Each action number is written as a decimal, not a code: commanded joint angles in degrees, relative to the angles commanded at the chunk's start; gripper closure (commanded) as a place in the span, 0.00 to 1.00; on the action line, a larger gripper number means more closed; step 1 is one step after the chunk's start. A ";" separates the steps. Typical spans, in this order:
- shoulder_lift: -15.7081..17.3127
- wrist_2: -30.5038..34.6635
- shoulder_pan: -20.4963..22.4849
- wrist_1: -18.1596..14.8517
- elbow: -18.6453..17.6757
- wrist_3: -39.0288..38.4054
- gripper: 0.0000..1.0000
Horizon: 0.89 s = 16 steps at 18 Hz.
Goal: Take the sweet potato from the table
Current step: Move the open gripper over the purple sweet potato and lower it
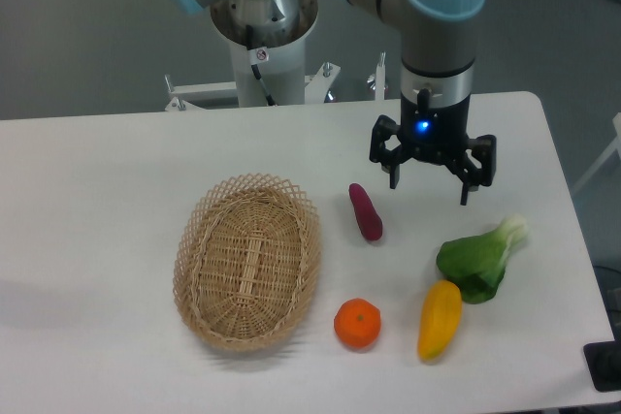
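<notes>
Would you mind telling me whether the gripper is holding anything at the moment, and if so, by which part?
Nothing is held. The gripper is open and empty above the table, to the right of the sweet potato, which lies untouched.

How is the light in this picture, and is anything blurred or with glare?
Fixed camera view: even, soft light; faint shadows under the basket and sweet potato; mild sheen on the white table; gripper sharp, blue lamp lit; no motion blur.
</notes>
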 joint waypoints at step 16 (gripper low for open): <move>-7.37 2.55 -0.18 14.24 -15.83 -9.96 0.00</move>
